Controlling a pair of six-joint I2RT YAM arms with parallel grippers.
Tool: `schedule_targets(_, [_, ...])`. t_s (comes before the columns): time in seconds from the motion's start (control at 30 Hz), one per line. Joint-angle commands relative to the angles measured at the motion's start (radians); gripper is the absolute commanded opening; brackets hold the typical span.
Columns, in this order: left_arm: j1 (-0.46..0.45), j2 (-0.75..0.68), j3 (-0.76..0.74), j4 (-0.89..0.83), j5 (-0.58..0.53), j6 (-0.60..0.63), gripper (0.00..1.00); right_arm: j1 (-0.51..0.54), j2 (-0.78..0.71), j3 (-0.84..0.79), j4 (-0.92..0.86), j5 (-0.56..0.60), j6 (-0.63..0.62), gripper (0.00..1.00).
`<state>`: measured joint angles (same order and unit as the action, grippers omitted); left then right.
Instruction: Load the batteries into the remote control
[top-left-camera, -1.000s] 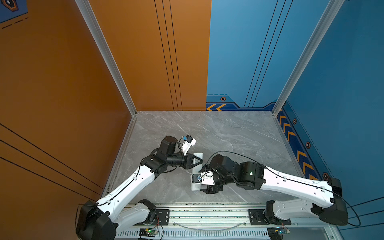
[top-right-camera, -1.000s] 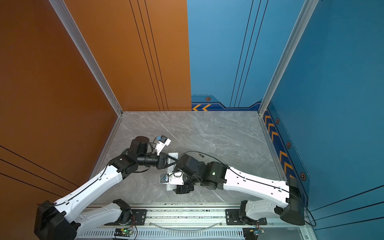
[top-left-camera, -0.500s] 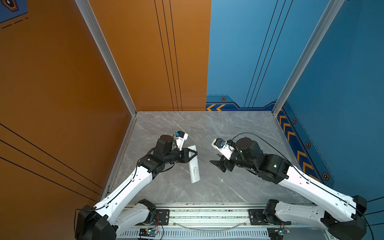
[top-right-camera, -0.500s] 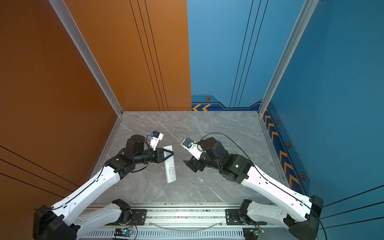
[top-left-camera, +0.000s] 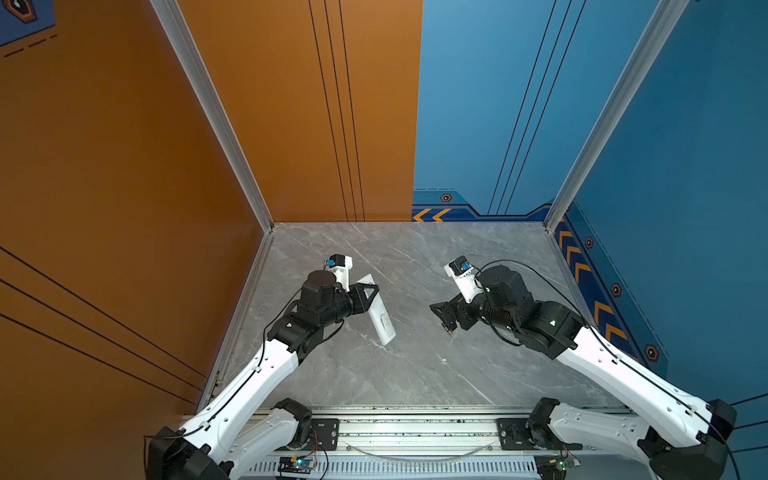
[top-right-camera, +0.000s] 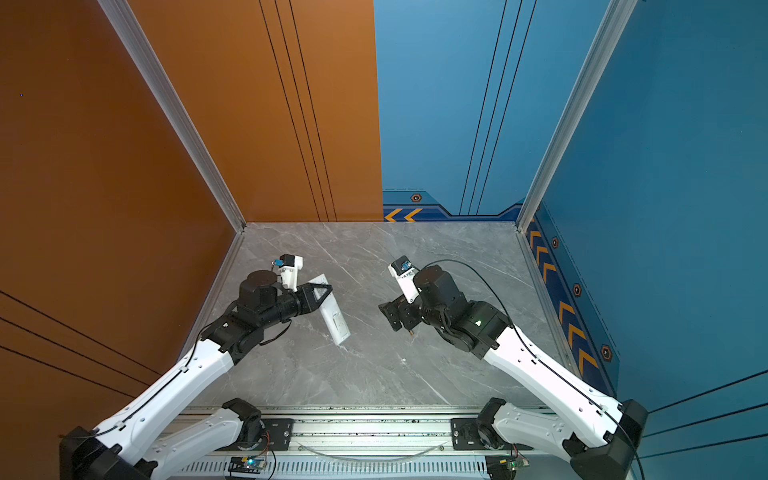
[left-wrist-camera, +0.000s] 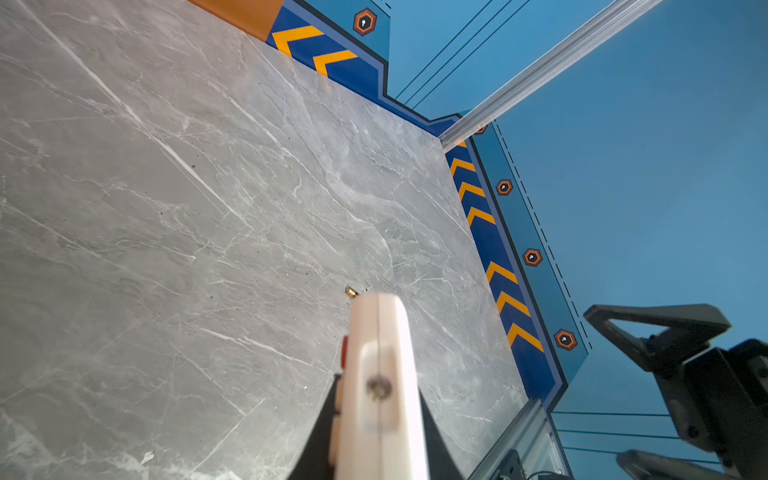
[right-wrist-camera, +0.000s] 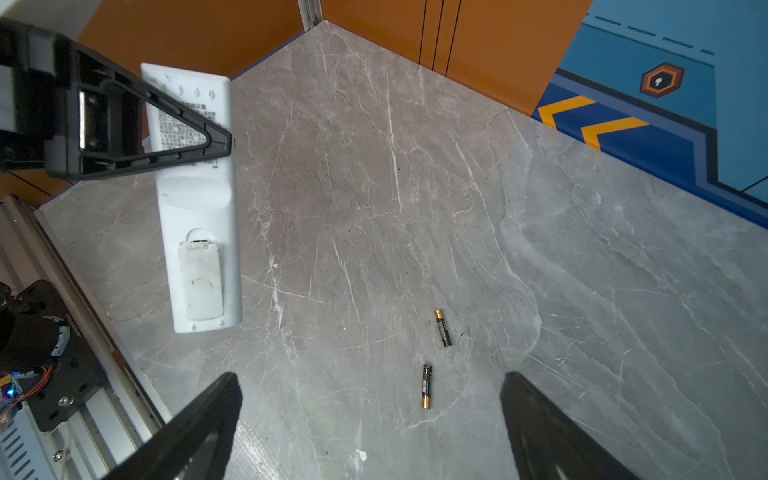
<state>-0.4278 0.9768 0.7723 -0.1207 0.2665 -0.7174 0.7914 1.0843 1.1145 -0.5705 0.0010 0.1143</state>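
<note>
The white remote control (top-left-camera: 381, 319) (top-right-camera: 333, 318) is held off the table, back side up, with my left gripper (top-left-camera: 371, 291) (top-right-camera: 323, 291) shut on its upper half. The right wrist view shows its printed back (right-wrist-camera: 199, 232) with the cover panel (right-wrist-camera: 201, 282) on, and the left gripper (right-wrist-camera: 166, 137) across it. Two batteries (right-wrist-camera: 443, 327) (right-wrist-camera: 427, 386), black with gold ends, lie loose on the table. My right gripper (right-wrist-camera: 372, 384) (top-left-camera: 442, 318) hangs open above them, holding nothing. The left wrist view shows the remote (left-wrist-camera: 380, 395) end-on and one gold battery tip (left-wrist-camera: 351, 292).
The grey marble table (top-left-camera: 415, 257) is walled in orange on the left and the left half of the back, and blue on the right half of the back and the right. A metal rail (top-left-camera: 415, 428) with both arm bases runs along the front edge.
My right gripper has drawn away from the remote to the right and its jaws have spread wide. My left gripper has carried the remote back and slightly left.
</note>
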Motion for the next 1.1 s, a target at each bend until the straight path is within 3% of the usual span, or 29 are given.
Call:
schedule_targets(0.0, [0.007,-0.019,-0.022,0.066,-0.058,-0.031,0.00,-0.005,0.002,-0.045,0.032,-0.078,0.100,0.95])
schedule_targets(0.37, [0.003,-0.017,-0.058,0.128,-0.066,-0.057,0.00,0.006,0.085,-0.079,0.208,-0.209,0.194,0.94])
schedule_targets(1.07, [0.008,-0.024,-0.057,0.116,-0.040,-0.027,0.00,0.084,0.308,0.056,0.299,-0.254,0.178,0.90])
